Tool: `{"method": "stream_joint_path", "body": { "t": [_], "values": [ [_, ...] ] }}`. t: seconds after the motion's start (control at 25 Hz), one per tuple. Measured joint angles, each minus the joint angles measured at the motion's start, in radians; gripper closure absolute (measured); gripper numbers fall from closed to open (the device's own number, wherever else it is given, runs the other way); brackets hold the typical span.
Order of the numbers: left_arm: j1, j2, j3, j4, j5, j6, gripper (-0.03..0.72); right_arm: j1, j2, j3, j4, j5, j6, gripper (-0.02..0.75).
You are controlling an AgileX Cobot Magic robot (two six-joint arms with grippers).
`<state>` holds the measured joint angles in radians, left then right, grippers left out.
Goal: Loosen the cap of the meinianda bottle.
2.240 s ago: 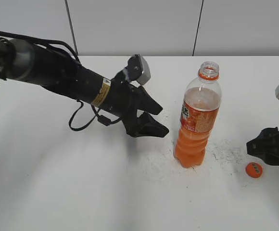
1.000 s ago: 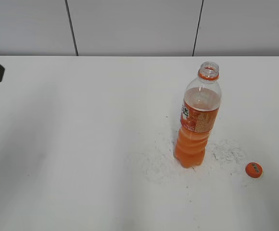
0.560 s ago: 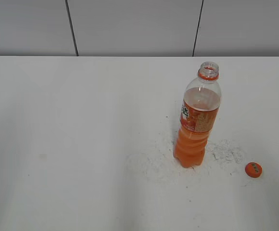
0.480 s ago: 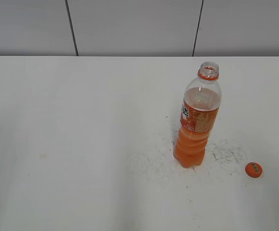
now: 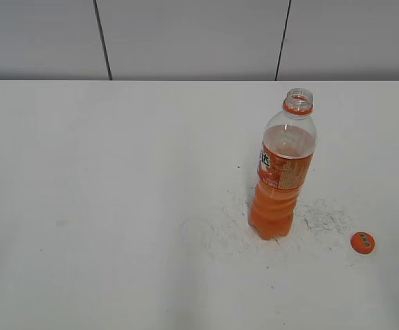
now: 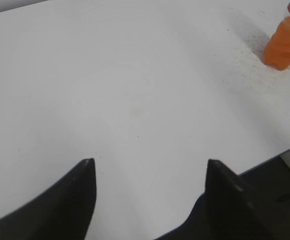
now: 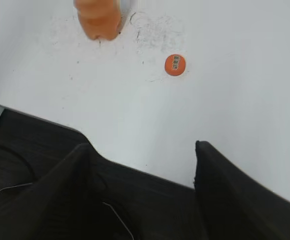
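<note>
Both arms pulled back off the desk [image 5: 117, 206] since 2.2 s ago | left gripper [image 6: 150, 172] and right gripper [image 7: 142, 150] jaws apart, empty | bottle [image 5: 282, 168] upright toward right edge, open | cap [image 5: 362, 242] off, near front-right corner | I judge loosening done.

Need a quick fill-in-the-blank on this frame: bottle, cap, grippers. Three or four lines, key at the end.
1. The clear plastic bottle of orange drink stands ____ on the white table.
2. The small round orange screw cap lies on the ____, apart from the bottle.
3. The bottle's neck is ____.
4. The left gripper and right gripper are both ____.

Missing words: upright; table; uncapped; open
</note>
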<state>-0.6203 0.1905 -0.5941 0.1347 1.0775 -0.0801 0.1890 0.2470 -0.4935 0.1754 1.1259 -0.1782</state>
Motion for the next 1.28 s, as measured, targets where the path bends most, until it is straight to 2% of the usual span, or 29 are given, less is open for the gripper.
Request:
{"method": "stream_joint_path", "body": {
  "t": [0.2, 0.8, 1.12, 1.28],
  "values": [
    [0.000, -0.061, 0.060, -0.001, -0.020, 0.033, 0.160, 0.000, -0.004, 0.000, -0.052, -0.066, 0.000, 0.263],
    [0.000, -0.066, 0.062, -0.005, -0.024, 0.039, 0.179, 0.000, -0.004, 0.088, -0.074, -0.314, 0.000, 0.263],
    [0.000, -0.066, 0.062, -0.006, -0.024, 0.039, 0.182, 0.000, -0.004, 0.084, -0.073, -0.307, 0.000, 0.263],
    [0.000, -0.066, 0.062, -0.006, -0.024, 0.039, 0.187, 0.000, -0.004, 0.033, -0.073, -0.184, 0.000, 0.263]
  ]
}}
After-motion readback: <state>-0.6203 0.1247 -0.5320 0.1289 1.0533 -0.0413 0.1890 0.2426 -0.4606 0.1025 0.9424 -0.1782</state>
